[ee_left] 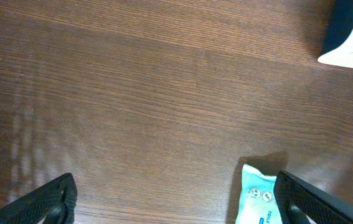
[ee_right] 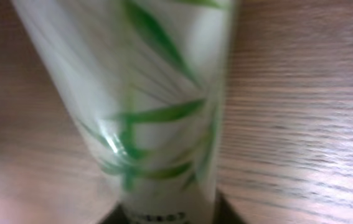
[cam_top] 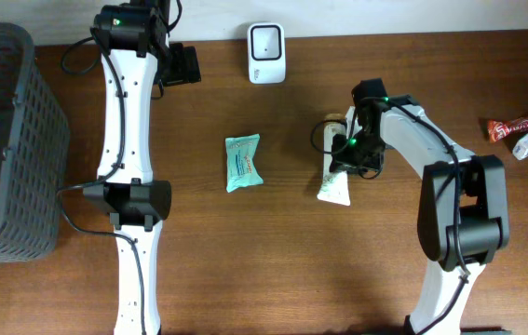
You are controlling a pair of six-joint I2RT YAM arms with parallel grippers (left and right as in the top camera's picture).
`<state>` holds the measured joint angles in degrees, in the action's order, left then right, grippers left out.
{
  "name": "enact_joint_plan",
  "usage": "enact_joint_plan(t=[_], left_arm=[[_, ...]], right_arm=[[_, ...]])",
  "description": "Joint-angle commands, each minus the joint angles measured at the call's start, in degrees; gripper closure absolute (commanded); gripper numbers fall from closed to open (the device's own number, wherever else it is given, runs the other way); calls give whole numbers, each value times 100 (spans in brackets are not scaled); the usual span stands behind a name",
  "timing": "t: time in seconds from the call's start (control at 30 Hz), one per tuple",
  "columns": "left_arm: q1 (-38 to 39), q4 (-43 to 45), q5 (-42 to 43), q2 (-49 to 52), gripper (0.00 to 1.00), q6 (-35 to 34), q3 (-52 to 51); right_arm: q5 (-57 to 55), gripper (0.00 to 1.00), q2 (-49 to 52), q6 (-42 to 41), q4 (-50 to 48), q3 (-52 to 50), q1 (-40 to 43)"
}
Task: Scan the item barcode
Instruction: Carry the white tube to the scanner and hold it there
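The step in hand seemed to be the pick-up of the tube (cam_top: 335, 186), so that its barcode could be shown to the scanner (cam_top: 265, 53). To do this well, the right gripper (cam_top: 345, 154) needed to hold the body of the tube evenly, not too hard because it looked soft. It then had to lift straight and turn the printed side to the scanner's window. No barcode was visible, so some rotation was probably needed.

The tube lay on the table nearer to the robot than the scanner, on the right arm's side of it. It was white and glossy with green leaf drawings, and its flat end pointed away from the scanner. In the blurred wrist view the right jaws stood narrow, pressed on both sides of the tube. The left gripper (ee_left: 176, 202) hung beside the scanner with jaws wide and empty.
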<state>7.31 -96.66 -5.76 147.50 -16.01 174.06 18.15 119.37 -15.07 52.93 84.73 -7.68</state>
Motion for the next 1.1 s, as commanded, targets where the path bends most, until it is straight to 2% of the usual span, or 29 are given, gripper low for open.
enact_joint_plan(t=[0.0, 0.17, 0.27, 0.33, 0.5, 0.53, 0.63, 0.87, 1.07], left_arm=[[-35, -7, 39, 57, 1, 48, 9], [-35, -7, 39, 57, 1, 50, 9], [-35, -7, 39, 57, 1, 50, 9], [-35, -7, 42, 57, 1, 50, 9], [-35, -7, 42, 57, 1, 50, 9], [-35, -7, 39, 57, 1, 50, 9], [-35, -7, 42, 59, 1, 50, 9], [-35, -7, 42, 57, 1, 50, 9], [-35, -7, 42, 57, 1, 50, 9]], right_arm=[[-76, 96, 26, 24, 282, 262, -33], [-111, 96, 26, 33, 1049, 1528, -55], [-378, 96, 26, 28, 1049, 2420, -201], [-356, 96, 26, 26, 306, 2712, -398], [-391, 95, 39, 26, -1917, 2645, -861], [-533, 95, 81, 26, -2555, 2610, -997], [-1113, 95, 278, -33, -3477, 2608, -1220], [-1285, 96, 1143, -61, -4750, 2608, -1357], [-1290, 96, 1377, -59, -4850, 2608, -1307]])
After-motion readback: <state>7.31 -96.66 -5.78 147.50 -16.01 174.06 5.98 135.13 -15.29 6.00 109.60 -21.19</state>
